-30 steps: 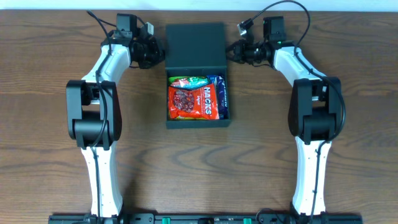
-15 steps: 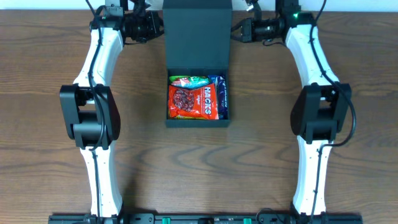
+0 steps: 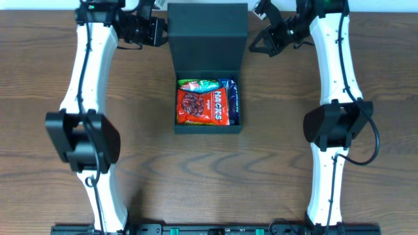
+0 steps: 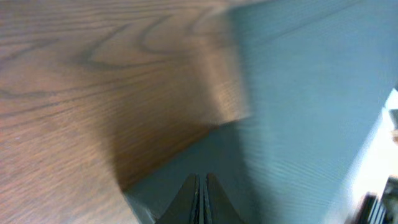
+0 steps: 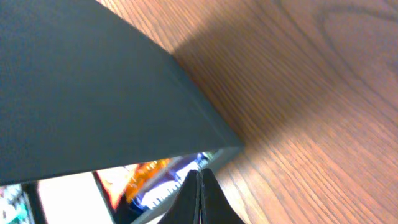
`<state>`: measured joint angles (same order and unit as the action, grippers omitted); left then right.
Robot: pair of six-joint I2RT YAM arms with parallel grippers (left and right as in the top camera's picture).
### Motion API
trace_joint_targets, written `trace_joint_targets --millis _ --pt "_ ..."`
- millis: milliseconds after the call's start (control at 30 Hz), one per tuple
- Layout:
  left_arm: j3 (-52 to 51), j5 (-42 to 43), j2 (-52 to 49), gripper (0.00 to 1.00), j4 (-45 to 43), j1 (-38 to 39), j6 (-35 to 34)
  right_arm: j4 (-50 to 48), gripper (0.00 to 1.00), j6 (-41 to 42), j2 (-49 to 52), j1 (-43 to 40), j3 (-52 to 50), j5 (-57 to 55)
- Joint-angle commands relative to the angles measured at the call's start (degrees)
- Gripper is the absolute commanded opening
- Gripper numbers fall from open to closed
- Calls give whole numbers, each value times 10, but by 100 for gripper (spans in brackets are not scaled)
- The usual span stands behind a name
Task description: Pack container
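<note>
**Both pincers clenched at the flanks of the raised lid**

The left gripper (image 4: 199, 186) is clenched. Its wrist view shows the two fingertips meeting with only a hairline between them and nothing held. The right gripper (image 5: 199, 183) is closed the same way, tips together and empty. Each sits just beside a side edge of the lid (image 3: 208, 36), one at the container's left flank and one at its right, both toward the container's far end. I judge that the closed tips serve as blunt props, one on each side, so that the flap swings evenly rather than twisting. Whether either tip actually touches the lid cannot be told.

The container (image 3: 208, 129) lies on the table (image 3: 150, 163) between the two arms, its tray on the near side of the lid. A red packet (image 3: 204, 108) covers most of the tray. A green packet (image 3: 196, 85) lies at the tray's far edge and a blue packet (image 3: 232, 98) along its right wall. The tray looks full, so closing the flap is probably the step in hand.

The overhead view gives the symmetry and the contents, but it foreshortens the lid and hides its tilt. The right wrist view shows the lid lifted, with packets glimpsed under its edge and its shadow on the wood. The left wrist view is blurred and shows only the teal face, the wood and a shadow.
</note>
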<state>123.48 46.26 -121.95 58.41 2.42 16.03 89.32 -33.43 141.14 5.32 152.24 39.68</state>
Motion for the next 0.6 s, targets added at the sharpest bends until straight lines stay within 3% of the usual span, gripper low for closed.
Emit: trace_joint_targets --millis 0,233,567 --pt "13 -18 27 6 28 1 93 2 1 -42 -19 0 9 -44" --pt "13 -19 32 6 118 6 158 -7 1 -35 -46 -32 9 -82" --pt "13 -35 33 6 145 5 157 -5 1 2 -57 -52 9 -82"
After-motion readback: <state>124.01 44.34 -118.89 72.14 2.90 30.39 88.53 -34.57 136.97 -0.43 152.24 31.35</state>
